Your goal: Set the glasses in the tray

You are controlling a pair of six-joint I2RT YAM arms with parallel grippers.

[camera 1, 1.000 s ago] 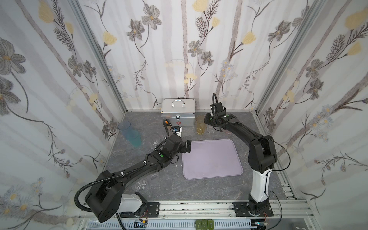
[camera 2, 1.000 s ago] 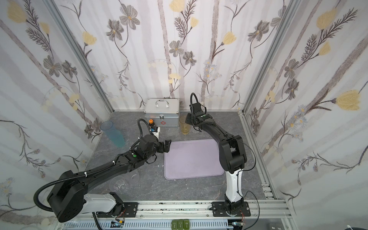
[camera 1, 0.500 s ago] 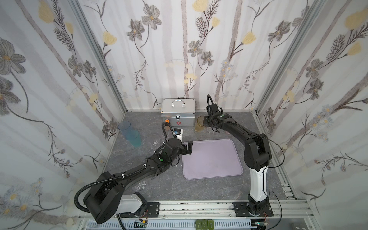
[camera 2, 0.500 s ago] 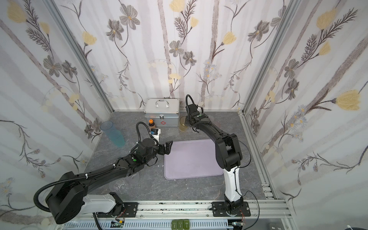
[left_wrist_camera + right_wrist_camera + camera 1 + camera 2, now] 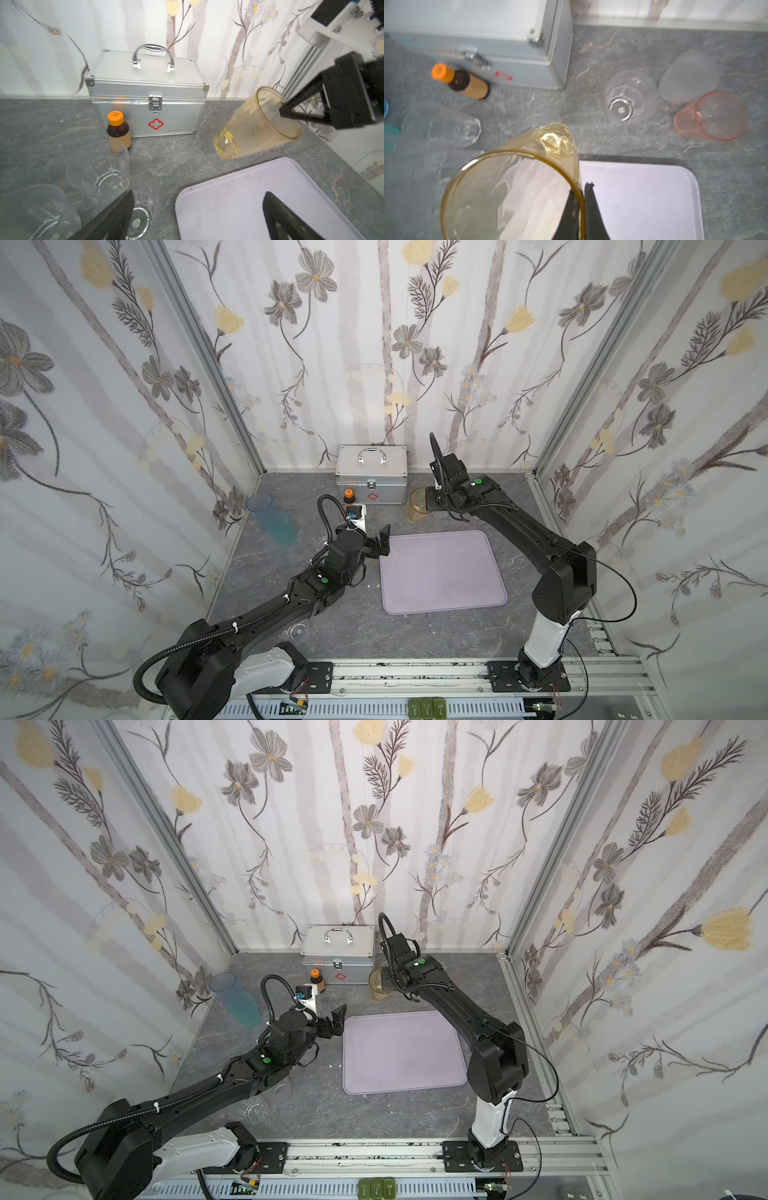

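Observation:
My right gripper [image 5: 581, 188] is shut on the rim of the amber glass [image 5: 512, 180], one finger inside and one outside. The glass [image 5: 417, 504] hangs tilted above the table, just beyond the far left corner of the lilac tray [image 5: 442, 572]. My left gripper [image 5: 198, 194] is open and holds nothing, over the tray's [image 5: 239, 197] left far corner. Clear glasses [image 5: 99, 166] stand beside it. A clear faceted glass [image 5: 629, 97], a frosted glass [image 5: 689, 76] and a pink glass [image 5: 712, 116] stand behind the tray. Blue [image 5: 259, 506] and teal [image 5: 282, 529] glasses stand at the left wall.
A silver first-aid case [image 5: 371, 475] stands against the back wall, with a brown bottle [image 5: 348, 495] with an orange cap in front of it. Another clear glass [image 5: 253, 1110] sits under the left arm near the front. Papered walls close in three sides.
My right gripper has shut on the amber glass's rim and the glass now hangs tilted off the table. The left arm has moved a little up and to the left.

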